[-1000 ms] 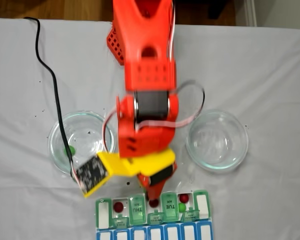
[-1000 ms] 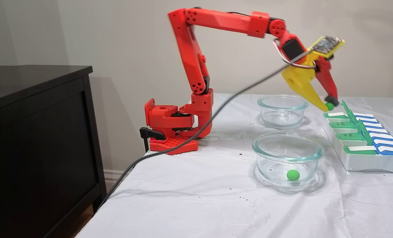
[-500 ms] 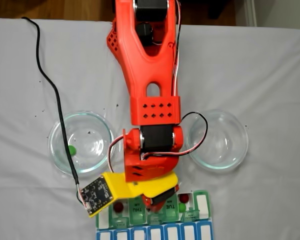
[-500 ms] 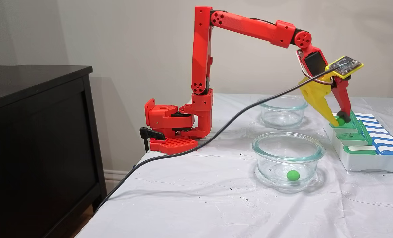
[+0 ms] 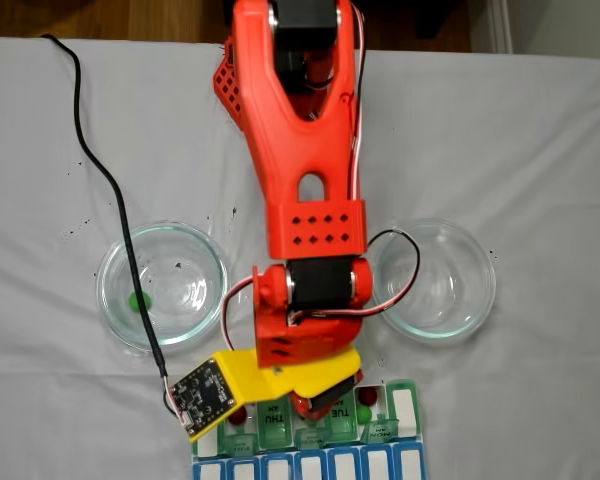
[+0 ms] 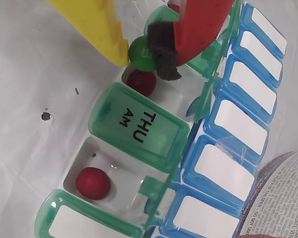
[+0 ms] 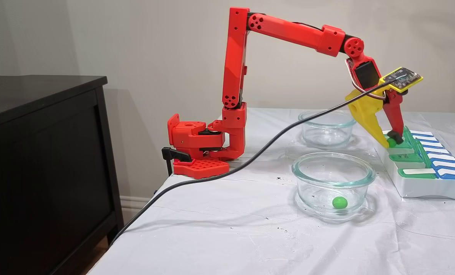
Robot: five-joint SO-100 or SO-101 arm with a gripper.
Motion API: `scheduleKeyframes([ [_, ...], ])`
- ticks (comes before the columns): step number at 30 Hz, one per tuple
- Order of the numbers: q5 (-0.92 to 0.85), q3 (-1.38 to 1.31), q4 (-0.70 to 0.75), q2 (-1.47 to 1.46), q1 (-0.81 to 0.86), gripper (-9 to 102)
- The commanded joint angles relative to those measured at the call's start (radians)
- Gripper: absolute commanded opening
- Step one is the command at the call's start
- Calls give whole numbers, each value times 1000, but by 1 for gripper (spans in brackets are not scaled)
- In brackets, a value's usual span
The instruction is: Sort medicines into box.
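From the fixed view above, your red and yellow claw [image 5: 315,408] sat over the green-lidded row of the flat white pill organizer box [image 5: 405,402], its tip masked by the arm, so you could not read the grip there. One tiny bright green ball [image 5: 135,299] waited in the round clear glass dish [image 5: 215,268] at picture left; the other clear glass dish [image 5: 485,280] at picture right looked bare.

In the wrist view, you had the claw [image 6: 144,52] pinching a small glossy green ball [image 6: 139,51] between the yellow finger and the padded red one. Directly beneath it, in the open compartment next to the lid marked THU, lay a dark red ball [image 6: 141,82]. A second dark red ball [image 6: 93,183] rested in the open compartment on the far side of that lid. The ball is round, so no axis mattered; the drop line ran straight down.

From the side fixed view, your claw [image 7: 390,142] held the green ball [image 7: 391,143] just at the box's [image 7: 422,187] rim, tilted down and toward picture right. To my eye, release was next.
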Motion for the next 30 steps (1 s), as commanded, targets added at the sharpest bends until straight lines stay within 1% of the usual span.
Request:
scheduleKeyframes([
  [1, -2, -107, -41, 26, -18, 7],
  [3, -12, -103, -41, 25, -18, 11],
  [5, -34, -91, -32, 31, -26, 16],
  [7, -51, -67, -34, 48, -31, 16],
  [11, -75, -35, -31, 87, -35, 29],
  [15, -98, -12, -29, 124, -31, 26],
  [18, -144, 3, -3, 181, -20, 15],
  [19, -161, 5, 12, 201, -11, 13],
  [20, -181, 3, 29, 222, -2, 9],
  [21, -224, 0, 57, 253, 12, 0],
  [22, -253, -5, 80, 268, 20, 0],
  [24, -351, -35, 181, 302, 41, 0],
  [26, -423, -40, 250, 345, 78, 0],
  [28, -494, -40, 308, 379, 133, 0],
  [30, -586, -58, 402, 391, 196, 0],
])
